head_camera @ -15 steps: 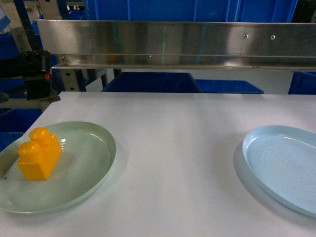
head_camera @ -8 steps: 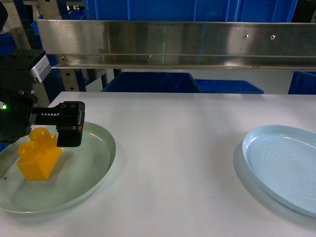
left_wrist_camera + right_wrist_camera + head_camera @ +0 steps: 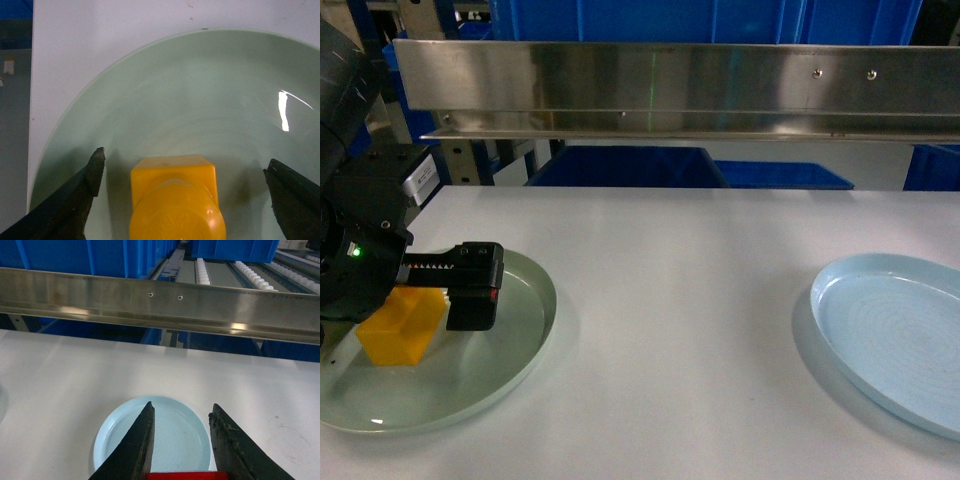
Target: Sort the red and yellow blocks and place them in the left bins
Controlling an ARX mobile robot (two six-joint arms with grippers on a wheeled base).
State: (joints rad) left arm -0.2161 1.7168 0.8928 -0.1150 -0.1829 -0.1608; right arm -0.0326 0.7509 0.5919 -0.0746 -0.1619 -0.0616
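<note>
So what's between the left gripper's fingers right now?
The yellow block on the green plate, with bare plate either side of it; the left wrist view shows the left gripper open around it.

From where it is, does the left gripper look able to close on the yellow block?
Probably yes. The left gripper is open, its fingers either side of the yellow block on the green plate, with nothing between.

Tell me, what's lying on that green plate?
A yellow block sits on the green plate, between the open left gripper fingers. The arm hides part of the plate.
</note>
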